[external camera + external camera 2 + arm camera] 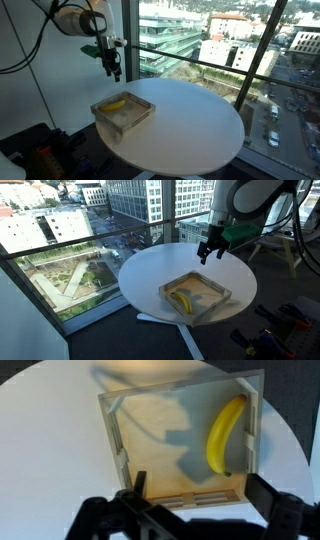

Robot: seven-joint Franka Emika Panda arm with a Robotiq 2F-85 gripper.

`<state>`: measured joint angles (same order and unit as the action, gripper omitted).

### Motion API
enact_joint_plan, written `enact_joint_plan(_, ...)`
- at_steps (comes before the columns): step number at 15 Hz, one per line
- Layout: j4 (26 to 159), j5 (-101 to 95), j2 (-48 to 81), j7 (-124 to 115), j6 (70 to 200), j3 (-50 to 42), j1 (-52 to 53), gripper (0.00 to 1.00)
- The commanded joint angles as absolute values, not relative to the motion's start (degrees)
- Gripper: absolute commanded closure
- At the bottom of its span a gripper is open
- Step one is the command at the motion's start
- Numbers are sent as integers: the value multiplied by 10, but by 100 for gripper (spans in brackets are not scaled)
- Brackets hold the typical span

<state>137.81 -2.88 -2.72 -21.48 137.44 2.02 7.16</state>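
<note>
**Ana:** Where does the black Robotiq gripper (113,68) hang?

**Ben:** Above the round white table (190,125), over the far edge of the shallow square wooden tray (126,119). In both exterior views it is well clear of the tray and touches nothing.

**Ana:** And its fingers (262,498)?

**Ben:** Spread wide with nothing between them. The wrist view shows one at each side of the lower edge, with only the tray's near wall in the gap.

**Ana:** Then the curved yellow banana (225,435) – where is it?

**Ben:** It lies flat on the tray floor, close along one side wall. In the wrist view that is the right-hand wall, so the banana sits ahead of the gripper (195,495) and off toward its right-hand finger, not on the centre line.

**Ana:** Its long axis?

**Ben:** It runs nearly up and down in that view, leaning a little, dark tip nearest the fingers – so roughly square to the line from one finger to the other. In an exterior view the banana (181,301) lies below the gripper (210,252) and toward the tray's (222,298) opposite side, well apart from it.
</note>
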Motion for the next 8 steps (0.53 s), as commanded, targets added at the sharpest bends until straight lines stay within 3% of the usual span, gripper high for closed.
enact_joint_plan(1, 1402, -37, -63, -238, 1360, 32, 56, 0)
enact_joint_plan(8, 1424, -27, -93, -228, 1358, 38, 45, 0)
